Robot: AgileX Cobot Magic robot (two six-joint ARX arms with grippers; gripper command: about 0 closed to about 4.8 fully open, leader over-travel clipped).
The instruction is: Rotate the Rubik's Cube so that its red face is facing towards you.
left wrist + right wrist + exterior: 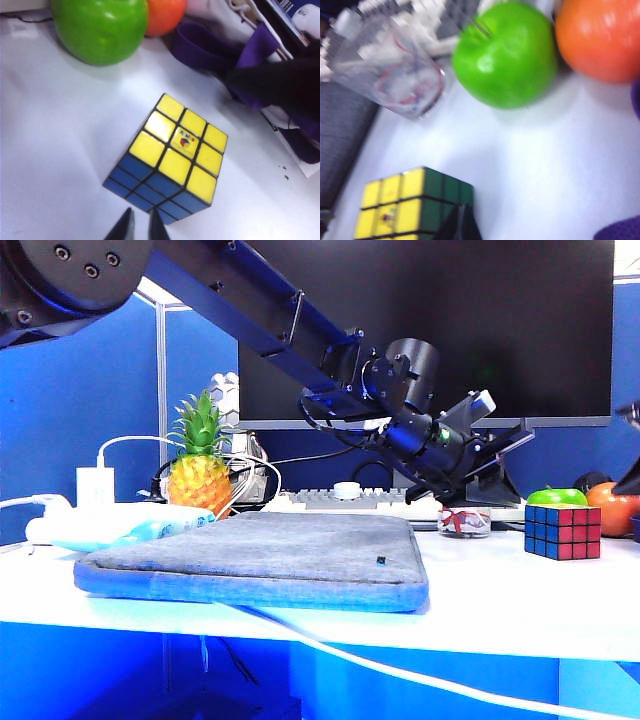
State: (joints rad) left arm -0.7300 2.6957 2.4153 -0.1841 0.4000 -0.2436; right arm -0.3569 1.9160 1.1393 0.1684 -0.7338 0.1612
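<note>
Left tool slightly spread by Rubik's Cube; right tool beside it, state unclear; red face exterior-only

Clearance around the Rubik's Cube, at the right of the exterior frame, was uneven. Bare white table lay open in front of it and to its left. A green apple stood close behind; an orange sat beside the apple at the right edge. A small glass cup stood apart to the left, with a keyboard behind and a grey padded sleeve filling the centre. The left gripper, fingers narrowly parted, hung just short of the cube's blue side. The right gripper sat near the green side.
</note>
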